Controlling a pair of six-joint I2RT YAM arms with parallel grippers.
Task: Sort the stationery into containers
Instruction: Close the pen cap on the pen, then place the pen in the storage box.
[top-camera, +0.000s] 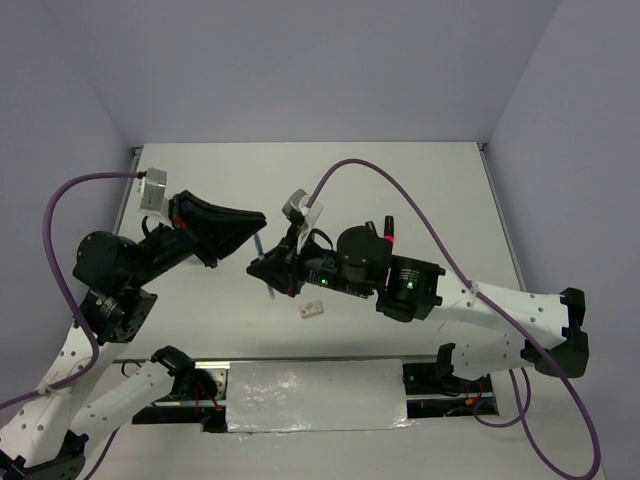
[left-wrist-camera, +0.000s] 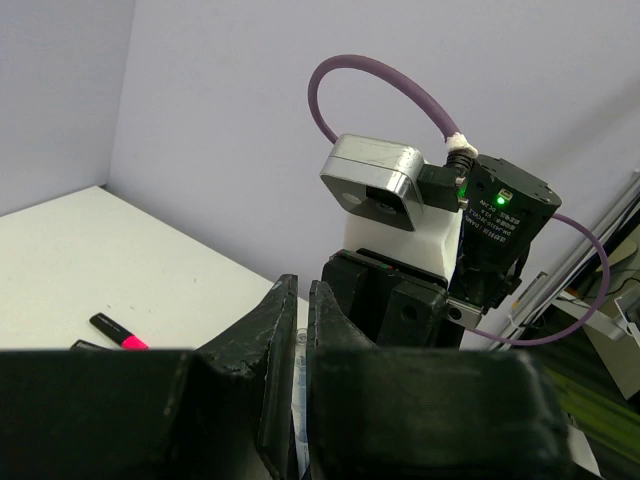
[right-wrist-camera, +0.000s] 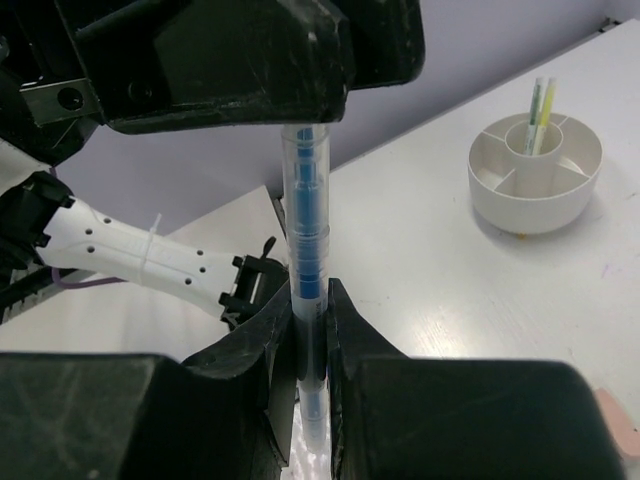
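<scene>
The desk carries a round white divided tub with two thin pens upright in its centre compartment. Above the desk's middle, the left gripper and right gripper meet. Both sets of jaws are closed on one clear, blue-cored pen. A pink highlighter lies right of centre.

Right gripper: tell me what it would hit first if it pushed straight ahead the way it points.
The left gripper, facing it head-on and clamped on the other end of the blue pen the right gripper holds. The gap looks short, though depth is unclear.
</scene>
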